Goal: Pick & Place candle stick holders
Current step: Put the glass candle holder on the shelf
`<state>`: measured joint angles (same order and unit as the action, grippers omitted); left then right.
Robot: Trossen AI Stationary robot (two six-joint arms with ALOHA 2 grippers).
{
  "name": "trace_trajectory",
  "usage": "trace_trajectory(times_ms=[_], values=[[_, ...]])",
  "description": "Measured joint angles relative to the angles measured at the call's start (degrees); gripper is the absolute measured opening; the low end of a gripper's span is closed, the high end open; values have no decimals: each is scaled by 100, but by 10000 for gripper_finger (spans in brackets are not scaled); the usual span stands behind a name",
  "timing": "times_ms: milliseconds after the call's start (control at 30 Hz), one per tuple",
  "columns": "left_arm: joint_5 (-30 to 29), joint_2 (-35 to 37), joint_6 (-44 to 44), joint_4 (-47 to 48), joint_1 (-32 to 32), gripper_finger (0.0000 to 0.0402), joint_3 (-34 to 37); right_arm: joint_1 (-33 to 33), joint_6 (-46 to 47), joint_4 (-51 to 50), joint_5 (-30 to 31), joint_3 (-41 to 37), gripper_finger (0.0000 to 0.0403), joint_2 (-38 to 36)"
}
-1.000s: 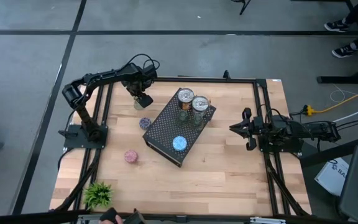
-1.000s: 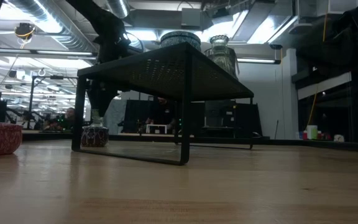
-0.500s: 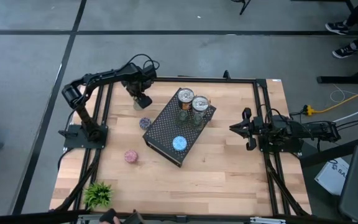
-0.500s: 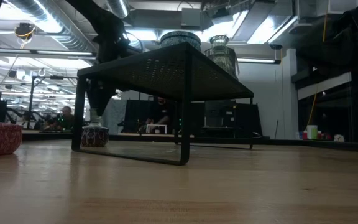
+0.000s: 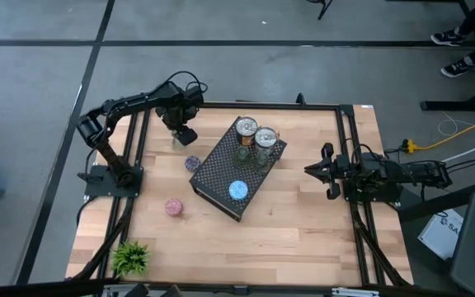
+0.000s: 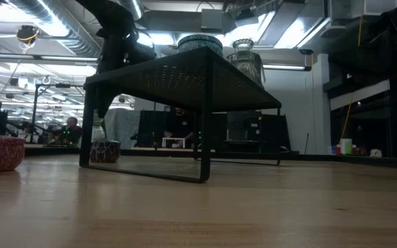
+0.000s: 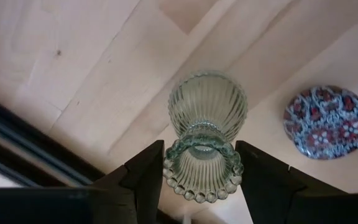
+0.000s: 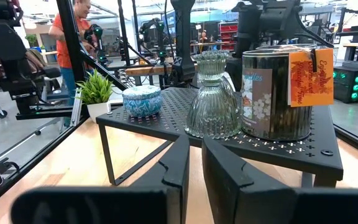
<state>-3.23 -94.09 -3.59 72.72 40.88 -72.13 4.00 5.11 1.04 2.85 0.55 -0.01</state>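
My left gripper point(image 5: 181, 134) stands over the table's far left part, shut on an olive-green ribbed glass holder point(image 7: 207, 106). A purple round holder point(image 5: 192, 163) lies on the wood just beside it and also shows in the left wrist view point(image 7: 330, 122). A pink round holder point(image 5: 173, 207) lies farther toward the near edge. On the black perforated stand point(image 5: 221, 169) sit two can-like holders point(image 5: 246, 129), two green glass holders point(image 5: 244, 153) and a blue round holder point(image 5: 238, 190). My right gripper point(image 5: 310, 170) waits at the table's right, shut and empty. My left gripper pinches the green holder's beaded top rim point(image 7: 197, 180) between its two fingers point(image 7: 149, 174), one on each side. The fingers come from above, pointing down. The holder stands upright below them; whether its base is on the wood, I cannot tell.
A small green plant point(image 5: 130, 258) stands at the near left corner. The stand's thin legs point(image 6: 205, 131) leave a gap beneath it. Black frame rails point(image 5: 346, 132) run along the table's sides. Bare wood lies along the near edge and right of the stand. People show in the room behind.
My left gripper has gone a little toward the table's left edge, away from the black stand, with the green glass holder staying upright between its fingers.
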Motion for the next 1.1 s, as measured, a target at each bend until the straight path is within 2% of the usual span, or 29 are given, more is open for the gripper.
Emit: trace_trajectory(times_ms=[500, 867, 1100], values=[[32, 18, -13, 750, -208, 180, -1324, 0, 0, 0, 0, 0, 48, 0], [338, 18, -14, 937, -718, 180, -2309, 1, 1, 0, 0, 1, 48, 0], [333, 18, -14, 984, -1086, 180, -2840, 0, 1, 0, 0, 1, 48, 0]])
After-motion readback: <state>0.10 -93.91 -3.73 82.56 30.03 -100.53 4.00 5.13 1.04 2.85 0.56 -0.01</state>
